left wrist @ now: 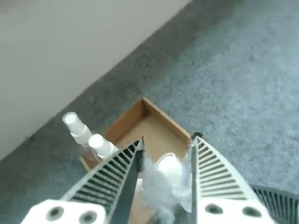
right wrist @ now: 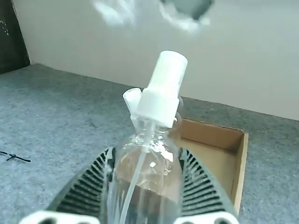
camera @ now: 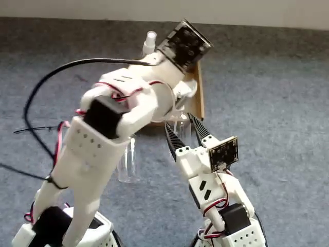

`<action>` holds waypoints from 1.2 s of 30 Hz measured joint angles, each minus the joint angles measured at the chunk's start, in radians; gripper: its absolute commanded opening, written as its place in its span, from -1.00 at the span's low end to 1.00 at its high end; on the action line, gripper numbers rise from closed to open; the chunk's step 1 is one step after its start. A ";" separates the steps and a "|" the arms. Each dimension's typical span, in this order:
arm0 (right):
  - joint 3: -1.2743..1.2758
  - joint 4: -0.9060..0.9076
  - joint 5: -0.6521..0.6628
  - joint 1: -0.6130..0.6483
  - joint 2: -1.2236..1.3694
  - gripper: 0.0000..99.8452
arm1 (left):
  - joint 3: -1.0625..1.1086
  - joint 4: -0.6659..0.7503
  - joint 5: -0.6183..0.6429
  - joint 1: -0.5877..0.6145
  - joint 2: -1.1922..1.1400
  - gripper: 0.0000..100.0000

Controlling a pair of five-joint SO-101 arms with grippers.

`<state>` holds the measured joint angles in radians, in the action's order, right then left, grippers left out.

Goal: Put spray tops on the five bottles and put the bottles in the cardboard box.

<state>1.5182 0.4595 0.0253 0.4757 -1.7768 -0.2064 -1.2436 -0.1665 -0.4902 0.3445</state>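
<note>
Looked down on a grey, carpet-like tabletop point(camera: 288, 103) ending at a pale wall point(camera: 77, 7) along the far edge. Found a black cable point(camera: 82, 62) looping over the left stretch, then the big left arm point(camera: 103, 149) slanting across the middle and covering most of the cardboard box point(camera: 199, 95) near the far edge. Saw the right arm point(camera: 216, 180) rising just to the near right of it, with a wide stretch of grey tabletop beyond, out to the right edge.

Counted two arms, one box and five bottles. Found a standing bottle point(camera: 127, 162) on the tabletop behind the left arm, with its top hidden. Found a first capped bottle point(left wrist: 74, 126) and a second capped bottle point(left wrist: 100, 145) side by side at the box's left wall, inside or against it, could not tell. Added a lifted bottle point(left wrist: 167, 168) and a gripped bottle point(right wrist: 145, 172). Counted four spray tops seated.

Found the left fingers point(left wrist: 133, 156) closed on the lifted bottle, one finger on each flank, white top poking up between the tips, all of it over the box floor. Found the right fingers point(right wrist: 96, 182) clamped low on the clear body of the gripped bottle, its spray top point(right wrist: 161, 88) well above the tips, upright, near the box's near end.
</note>
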 measured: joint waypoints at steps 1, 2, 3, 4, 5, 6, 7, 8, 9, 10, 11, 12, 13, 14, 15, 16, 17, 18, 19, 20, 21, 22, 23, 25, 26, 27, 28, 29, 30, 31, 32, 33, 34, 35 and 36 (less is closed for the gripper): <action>0.000 0.000 0.000 0.000 0.000 -0.99 | -0.015 0.000 0.000 0.003 0.014 -0.68; 0.000 0.000 0.000 0.000 0.000 -0.99 | -0.023 0.000 0.000 0.011 0.026 -0.68; 0.000 0.000 0.000 0.000 0.000 -0.99 | -0.028 0.000 0.000 0.020 0.034 -0.68; 0.000 0.000 0.000 0.000 0.000 -0.99 | -0.028 0.000 0.000 0.037 0.034 -0.68; 0.000 0.000 0.000 0.000 0.000 -0.99 | -0.026 0.000 0.000 0.054 0.029 -0.68; 0.000 0.000 0.000 -0.002 0.000 -0.99 | -0.023 0.003 0.000 0.075 0.015 -0.68; 0.000 0.000 0.000 -0.002 0.000 -0.99 | -0.023 0.009 0.000 0.095 -0.005 -0.68; 0.000 0.000 0.000 -0.002 0.000 -0.99 | -0.023 0.020 0.000 0.117 -0.028 -0.68; 0.000 0.000 0.000 0.000 0.000 -0.99 | -0.023 0.031 0.000 0.132 -0.052 -0.68; 0.000 0.000 0.000 0.000 0.000 -0.99 | -0.023 0.041 0.000 0.140 -0.075 -0.68; 0.000 0.000 0.000 0.000 0.000 -0.99 | -0.023 0.049 0.000 0.146 -0.095 -0.68; 0.000 0.000 0.000 0.000 0.000 -0.99 | -0.023 0.055 0.000 0.147 -0.112 -0.68; 0.000 0.000 0.000 0.000 0.000 -0.99 | -0.023 0.060 0.000 0.144 -0.127 -0.68; 0.000 0.000 0.000 0.000 0.000 -0.99 | -0.023 0.061 0.000 0.143 -0.138 -0.68; 0.000 0.000 0.000 0.000 0.000 -0.99 | -0.021 0.064 0.000 0.141 -0.140 -0.68; 0.000 0.000 0.000 0.000 0.000 -0.99 | -0.021 0.064 0.000 0.140 -0.140 -0.68; 0.000 0.000 0.000 0.000 0.000 -0.99 | -0.021 0.064 0.000 0.140 -0.140 -0.68; 0.000 0.000 0.000 0.000 0.000 -0.99 | -0.023 0.064 0.000 0.141 -0.138 -0.68; 0.000 0.000 0.000 0.000 0.000 -0.99 | -0.023 0.064 0.000 0.144 -0.138 -0.68; 0.000 0.000 0.000 0.000 0.000 -0.99 | -0.023 0.064 0.000 0.146 -0.138 -0.68; 0.000 0.000 0.000 0.000 0.000 -0.99 | -0.021 0.061 0.000 0.146 -0.140 -0.68; 0.000 0.000 0.000 0.000 0.000 -0.99 | -0.021 0.049 0.000 0.144 -0.140 -0.68; 0.000 0.000 0.000 -0.002 0.000 -0.99 | -0.021 0.037 0.000 0.141 -0.138 -0.68; 0.000 0.000 0.000 -0.002 0.000 -0.99 | -0.021 0.009 0.000 0.129 -0.138 -0.68; 0.000 0.000 0.000 0.000 0.000 -0.99 | -0.021 -0.006 0.000 0.118 -0.138 -0.68; 0.000 0.000 0.000 0.000 0.000 -0.99 | -0.021 -0.017 0.000 0.106 -0.138 -0.68; 0.000 0.000 0.000 0.000 0.000 -0.99 | -0.023 -0.026 0.000 0.095 -0.138 -0.68; 0.000 0.000 0.000 0.000 0.000 -0.99 | -0.023 -0.032 0.003 0.089 -0.138 -0.68; 0.000 0.000 0.000 0.000 0.000 -0.99 | -0.023 -0.038 0.003 0.086 -0.138 -0.68; 0.000 0.000 0.000 0.000 0.000 -0.99 | -0.023 -0.044 0.003 0.086 -0.138 -0.68; 0.000 0.000 0.000 0.000 0.000 -0.99 | -0.023 -0.049 0.003 0.086 -0.138 -0.68; 0.000 0.000 0.000 0.000 0.000 -0.99 | -0.023 -0.055 0.005 0.084 -0.138 -0.68; 0.002 0.000 0.000 0.000 0.002 -0.99 | -0.025 -0.068 0.005 0.084 -0.138 -0.68; 0.002 0.002 0.000 0.000 0.002 -0.99 | -0.025 -0.081 0.005 0.084 -0.138 -0.68; 0.002 0.002 0.002 0.000 0.002 -0.99 | -0.025 -0.094 0.005 0.084 -0.137 -0.68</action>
<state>1.5198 0.4611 0.0269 0.4757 -1.7752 -0.2309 -1.3372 -0.1619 -0.4058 0.2079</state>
